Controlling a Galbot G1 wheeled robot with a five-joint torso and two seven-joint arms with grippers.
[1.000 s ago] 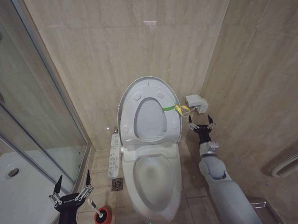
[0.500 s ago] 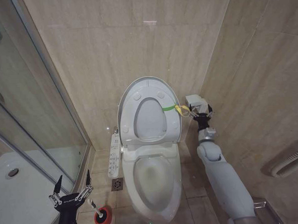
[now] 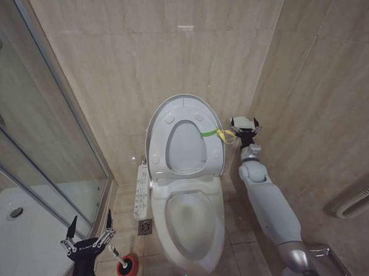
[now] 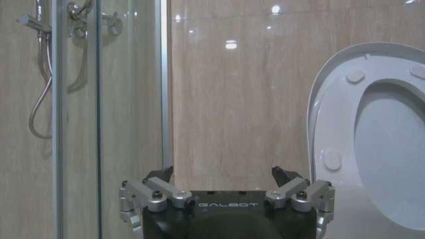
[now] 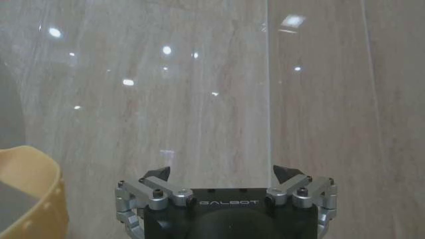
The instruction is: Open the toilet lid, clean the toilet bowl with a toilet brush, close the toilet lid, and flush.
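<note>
One toilet lid [image 3: 183, 138], one toilet bowl [image 3: 190, 224], one toilet brush [image 3: 121, 260], two tools.

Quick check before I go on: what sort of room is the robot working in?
A small tiled bathroom: a toilet bowl with its toilet lid raised, a glass shower enclosure alongside, and a toilet brush on the floor.

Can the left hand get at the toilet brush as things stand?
Probably yes. The left hand hangs open beside the toilet brush, whose handle sticks up out of its red cup on the floor. Nothing lies between them; the toilet bowl sits off to the side.
</note>
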